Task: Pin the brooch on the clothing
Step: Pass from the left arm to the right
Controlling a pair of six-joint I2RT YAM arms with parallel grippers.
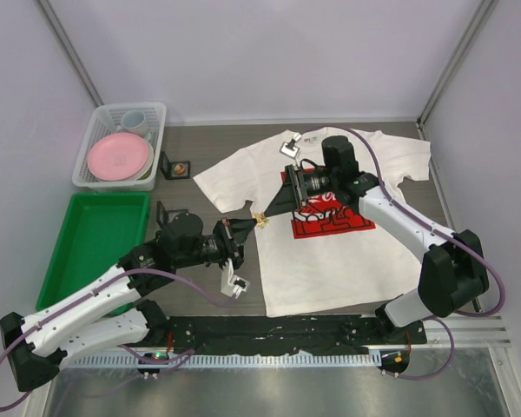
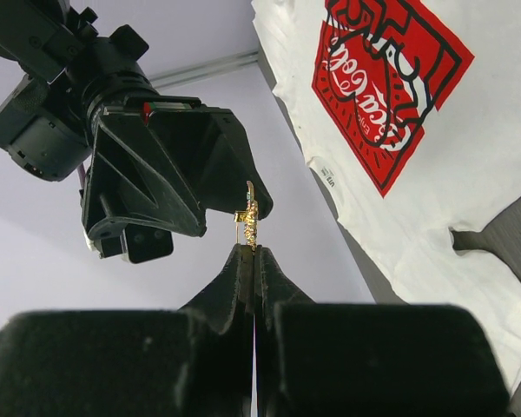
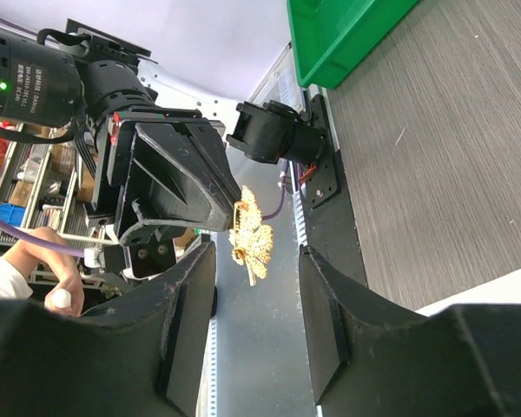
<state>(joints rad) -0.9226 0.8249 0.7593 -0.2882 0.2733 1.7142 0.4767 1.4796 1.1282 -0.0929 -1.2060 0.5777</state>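
From the overhead camera I have a dark grey, wood-grained bench (image 1: 204,148) boxed in by plain white walls (image 1: 243,52) with metal posts in the corners, and a bare metal strip across the bottom of the frame. The T-shirt (image 1: 330,269) lies flat right of centre, neck toward the top, its red print (image 1: 332,219) partly under my right arm. In the upper left a white basket (image 1: 126,107) holds a pink plate (image 1: 117,156) and a pale cup (image 1: 135,120). Below it a green tray (image 1: 108,195) runs down the left side. A small black stand (image 1: 169,165) sits between basket and shirt. My left hand (image 1: 250,224) is clamped tight on the brooch (image 1: 260,218), a small gold leaf at the left edge of the shirt just under the sleeve. Its own camera shows the fingers (image 2: 243,278) pressed together with the brooch (image 2: 249,222) sticking up from their tips, against the wall and clear of the cloth. My right hand (image 1: 272,209) comes in from the upper right, jaws apart. Through its camera the brooch (image 3: 250,239) hangs between its two fingers (image 3: 187,304) with a gap either side. Past the bench edge in that view are cluttered shelves and a person's arm (image 3: 22,261) at the left margin.
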